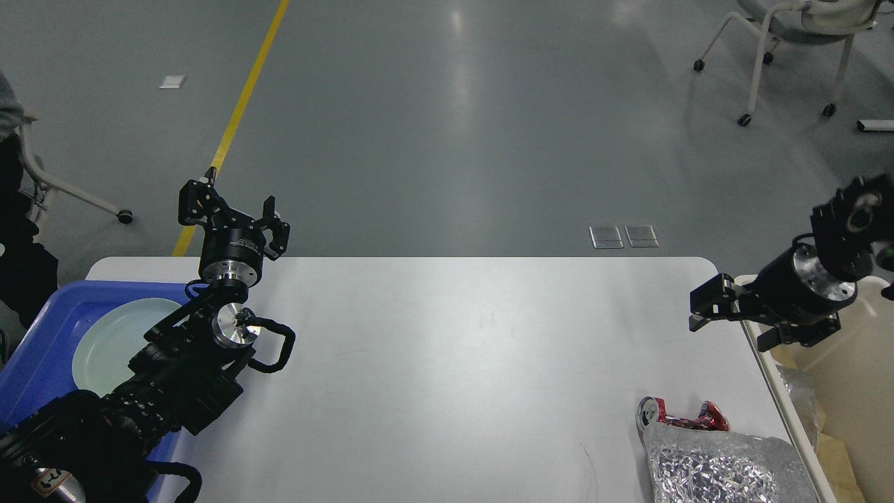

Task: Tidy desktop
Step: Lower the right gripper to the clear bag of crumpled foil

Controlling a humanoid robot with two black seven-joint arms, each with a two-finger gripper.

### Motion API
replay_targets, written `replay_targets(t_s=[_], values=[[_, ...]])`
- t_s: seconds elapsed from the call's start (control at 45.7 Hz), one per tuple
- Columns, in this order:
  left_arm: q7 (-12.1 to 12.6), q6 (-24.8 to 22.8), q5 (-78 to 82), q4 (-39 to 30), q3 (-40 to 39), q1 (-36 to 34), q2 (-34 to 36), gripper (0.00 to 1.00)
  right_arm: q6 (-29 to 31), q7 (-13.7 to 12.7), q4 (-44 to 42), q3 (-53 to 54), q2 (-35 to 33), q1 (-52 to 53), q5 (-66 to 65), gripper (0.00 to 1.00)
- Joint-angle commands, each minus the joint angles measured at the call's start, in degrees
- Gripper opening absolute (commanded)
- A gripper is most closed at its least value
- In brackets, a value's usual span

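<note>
The desktop (447,349) is a wide white tabletop with rounded corners. Near its front right corner lie a crushed red can (681,417) and a crinkled silver foil bag (719,471), touching each other. My right gripper (728,318) hangs open and empty over the table's right edge, above and behind the can. My left gripper (234,209) points level out over the back left edge of the table, open and empty.
A blue tray (35,349) holding a pale green plate (112,342) sits at the left, partly under my left arm. A cream bin (869,363) with scraps inside stands right of the table. A wheeled chair (789,42) stands at the far right.
</note>
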Motion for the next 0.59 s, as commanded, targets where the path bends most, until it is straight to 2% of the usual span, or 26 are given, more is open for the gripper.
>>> replay_targets(t_s=[0.0,0.219,0.569], values=[[0.00,0.00,0.03,0.00,0.03,0.00,0.00,1.00,-1.50,0.27,-5.68,-0.03,0.10,-8.30,-6.26,0.99],[0.00,0.00,-0.06,0.00,0.03,0.00,0.00,1.00,-5.19,0.36,-6.04,0.14,-1.12,-16.66,-14.97,0.99],[0.00,0.00,-0.06,0.00,0.03,0.00,0.00,1.00,-5.19,0.36,3.45,0.23,-6.49,-19.22,-19.28,0.98]])
